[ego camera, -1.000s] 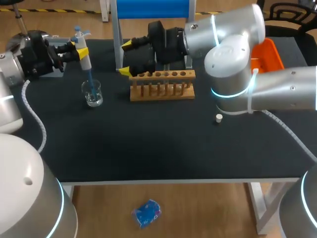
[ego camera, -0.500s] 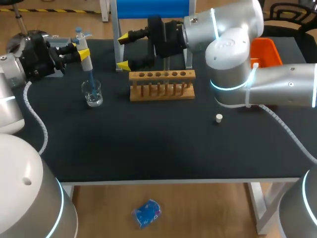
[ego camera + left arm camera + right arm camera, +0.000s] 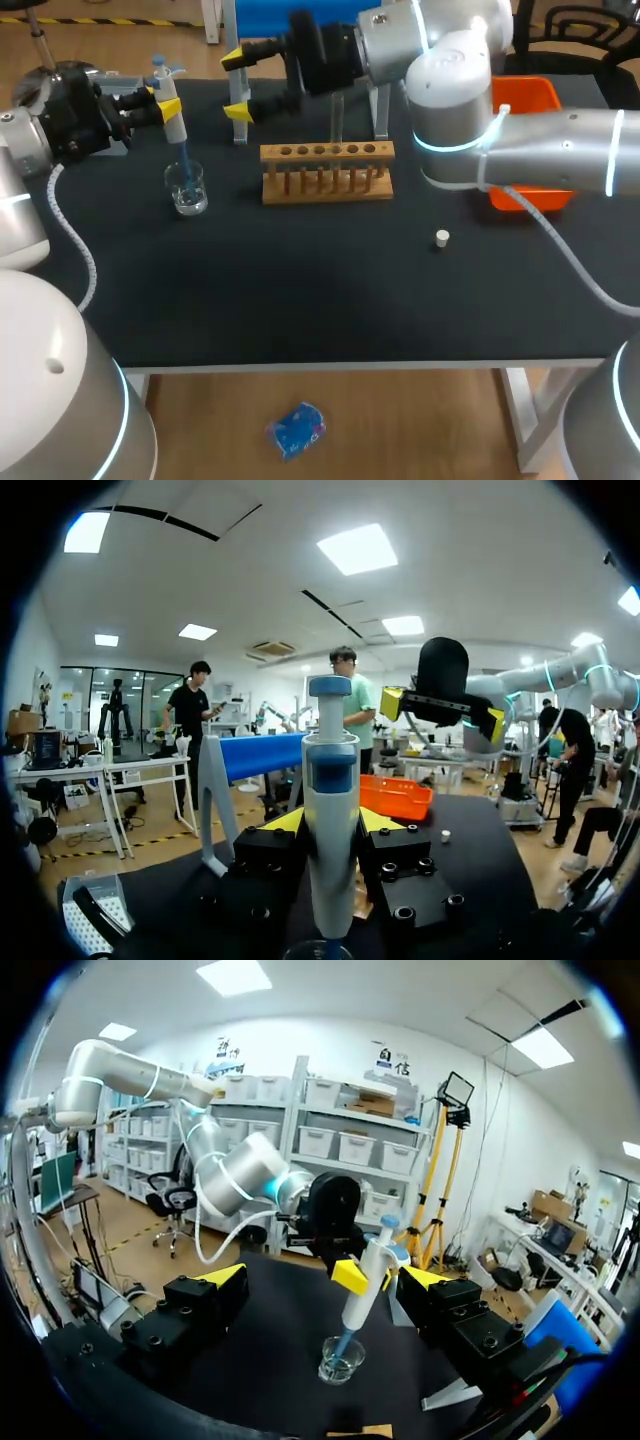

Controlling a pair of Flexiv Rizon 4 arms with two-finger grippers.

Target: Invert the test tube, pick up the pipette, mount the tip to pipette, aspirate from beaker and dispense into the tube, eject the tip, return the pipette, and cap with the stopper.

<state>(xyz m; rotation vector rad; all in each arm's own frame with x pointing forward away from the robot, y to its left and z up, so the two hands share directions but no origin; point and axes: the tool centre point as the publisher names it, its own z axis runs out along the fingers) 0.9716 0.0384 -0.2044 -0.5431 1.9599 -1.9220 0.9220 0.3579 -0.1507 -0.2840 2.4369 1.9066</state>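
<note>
In the head view my left gripper (image 3: 160, 104) is shut on the white and blue pipette (image 3: 173, 113), held upright with its blue tip down in the glass beaker (image 3: 187, 190). The left wrist view shows the pipette (image 3: 331, 830) clamped between the yellow fingers, the beaker rim (image 3: 318, 950) just below. My right gripper (image 3: 236, 85) hangs open and empty, back left of the wooden rack (image 3: 327, 171). A clear test tube (image 3: 337, 118) stands in the rack. The white stopper (image 3: 442, 238) lies on the mat to the rack's right. The right wrist view looks at the pipette (image 3: 366, 1278) and beaker (image 3: 342, 1360) ahead of its fingers.
The blue pipette stand (image 3: 300, 18) rises behind the rack. An orange bin (image 3: 530, 108) sits at the back right. A tip box (image 3: 88, 928) lies at the table's left edge beside my left gripper. Black mat stretches bare in front of the rack.
My right gripper has risen and drawn back to the left, away from the rack, uncovering the tube standing there. The left arm with the pipette has stayed still.
</note>
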